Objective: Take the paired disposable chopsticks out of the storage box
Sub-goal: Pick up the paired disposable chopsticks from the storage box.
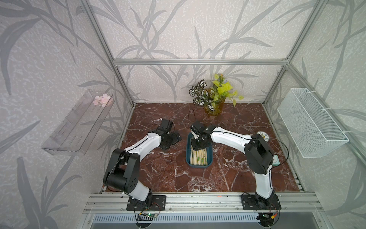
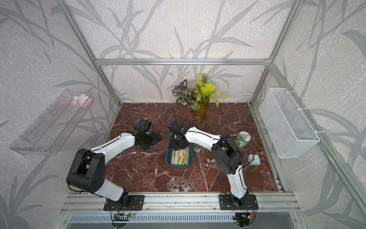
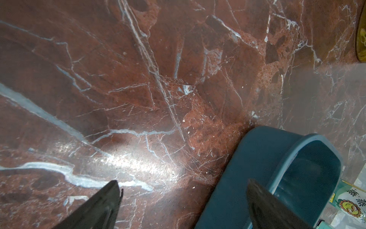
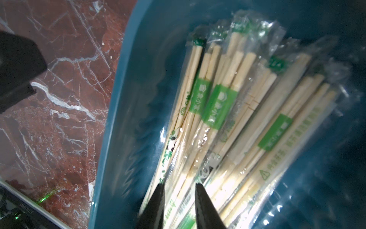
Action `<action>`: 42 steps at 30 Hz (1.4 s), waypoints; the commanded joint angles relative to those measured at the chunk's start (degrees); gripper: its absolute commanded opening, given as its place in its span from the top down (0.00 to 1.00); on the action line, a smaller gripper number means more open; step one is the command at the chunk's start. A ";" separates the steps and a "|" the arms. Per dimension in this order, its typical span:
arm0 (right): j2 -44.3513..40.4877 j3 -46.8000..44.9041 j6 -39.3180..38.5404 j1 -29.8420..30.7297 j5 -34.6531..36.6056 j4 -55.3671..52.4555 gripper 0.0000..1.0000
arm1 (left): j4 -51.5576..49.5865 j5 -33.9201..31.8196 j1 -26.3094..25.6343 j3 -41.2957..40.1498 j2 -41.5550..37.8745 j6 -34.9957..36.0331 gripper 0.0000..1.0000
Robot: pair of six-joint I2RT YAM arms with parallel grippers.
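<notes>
Your right pincer (image 4: 179,185) is down inside the storage box (image 4: 128,119), its tips straddling one wrapped pair of the paired disposable chopsticks (image 4: 227,103), which fan out ahead of it. Whether it is squeezing or merely bracketing, I cannot tell. Your left pincer (image 3: 183,181) hangs spread wide with nothing between its tips, the box's outer wall near one finger. Red-brown, white-veined marble tabletop (image 1: 178,178) lies under both, with leaf-print wallpaper (image 1: 178,29) and aluminium frame (image 1: 198,61) all around.

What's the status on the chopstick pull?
Right jaws narrow astride one pair of the paired disposable chopsticks in storage box, grip unconfirmed. Left jaws open over table, beside box. Nothing in the way.
</notes>
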 commanded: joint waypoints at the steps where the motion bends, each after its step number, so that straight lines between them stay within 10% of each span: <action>1: 1.53 2.10 -0.32 0.37 1.07 -1.89 0.72 | -0.75 0.26 0.36 0.24 0.49 1.23 0.00; 20: 6.26 5.21 1.33 0.74 3.31 -4.51 0.72 | 0.39 1.94 0.80 0.13 1.40 1.84 0.00; 42: 1.59 4.20 2.97 0.74 1.52 -3.86 0.98 | 1.35 3.29 0.89 0.65 1.62 2.45 0.00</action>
